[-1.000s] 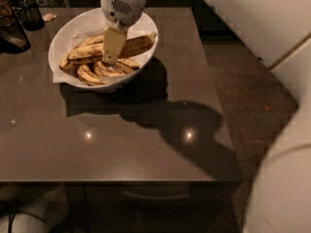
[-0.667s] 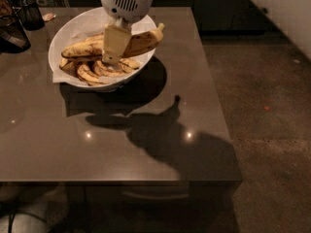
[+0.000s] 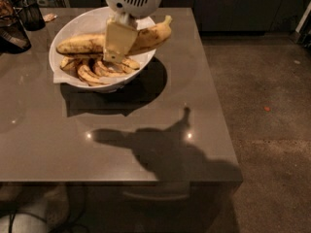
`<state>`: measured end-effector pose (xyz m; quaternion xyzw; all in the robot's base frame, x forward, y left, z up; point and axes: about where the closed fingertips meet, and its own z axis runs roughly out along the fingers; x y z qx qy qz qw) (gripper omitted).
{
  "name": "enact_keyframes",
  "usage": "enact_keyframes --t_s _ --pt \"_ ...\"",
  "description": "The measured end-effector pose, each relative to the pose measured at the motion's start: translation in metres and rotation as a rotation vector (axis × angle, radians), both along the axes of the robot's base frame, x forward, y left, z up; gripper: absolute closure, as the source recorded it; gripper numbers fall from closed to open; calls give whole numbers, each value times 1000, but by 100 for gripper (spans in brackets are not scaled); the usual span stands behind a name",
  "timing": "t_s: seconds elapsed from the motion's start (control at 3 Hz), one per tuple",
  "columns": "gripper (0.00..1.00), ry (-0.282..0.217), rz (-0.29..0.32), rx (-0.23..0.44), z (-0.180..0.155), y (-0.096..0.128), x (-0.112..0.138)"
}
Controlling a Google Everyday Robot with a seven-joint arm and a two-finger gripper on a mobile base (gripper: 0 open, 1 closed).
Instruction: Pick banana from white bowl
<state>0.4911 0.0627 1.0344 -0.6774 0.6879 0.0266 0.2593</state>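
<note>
In the camera view the gripper (image 3: pixel 115 52) hangs over the white bowl (image 3: pixel 82 23) at the far left of the surface (image 3: pixel 194 96), its pale fingers (image 3: pixel 118 39) closed across the middle of the banana (image 3: pixel 151 32). The banana sits just above the smaller bananas (image 3: pixel 97 71) heaped in the bowl. Its stem end juts up and out past the right rim, and its other end reaches towards the left rim. The grasp looks close to the fruit's middle, yet the long banana could pivot between the fingers and slide out, dropping back into the bowl or onto the surface. Its low left end may also snag the small bananas or the paper lining and drag them over the rim. Compared with a second ago, the banana has come up off the pile and tilted, its stem now clear of the rim, while the bowl has not shifted
</note>
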Motion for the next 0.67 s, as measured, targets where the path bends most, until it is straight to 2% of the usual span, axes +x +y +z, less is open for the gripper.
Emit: enact_keyframes --t_s 0.33,0.67 --pt "100 54 -24 31 -11 -11 -27" --pt "100 60 -21 40 -10 -10 -33"
